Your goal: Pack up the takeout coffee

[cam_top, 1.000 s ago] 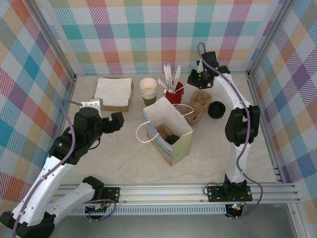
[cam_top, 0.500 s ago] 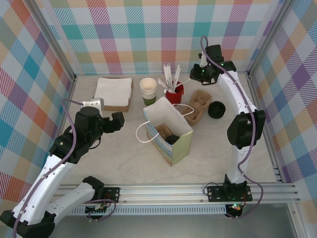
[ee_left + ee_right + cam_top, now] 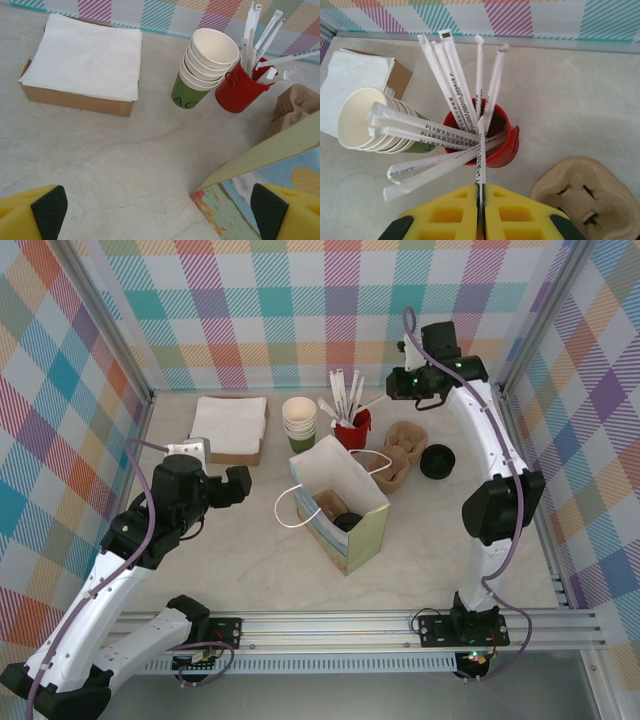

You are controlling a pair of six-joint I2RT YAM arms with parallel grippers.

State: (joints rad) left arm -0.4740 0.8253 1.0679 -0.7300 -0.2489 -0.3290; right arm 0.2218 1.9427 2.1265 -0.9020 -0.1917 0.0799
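The right jaws are pressed together on a paper-wrapped straw (image 3: 481,172), just above the red cup (image 3: 509,147), with stacked cups (image 3: 357,117) alongside. The left jaws hang spread wide, with the paper bag (image 3: 260,162) by their right tip. Inside the bag, the coffee (image 3: 347,522) shows only its black lid.

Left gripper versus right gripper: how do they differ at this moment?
The left gripper is wide open and holds nothing; the right gripper is shut on a wrapped stirrer. The left gripper hangs over bare table beside the paper bag; the right gripper is near the red cup, which is full of stirrers. Both are yellow.
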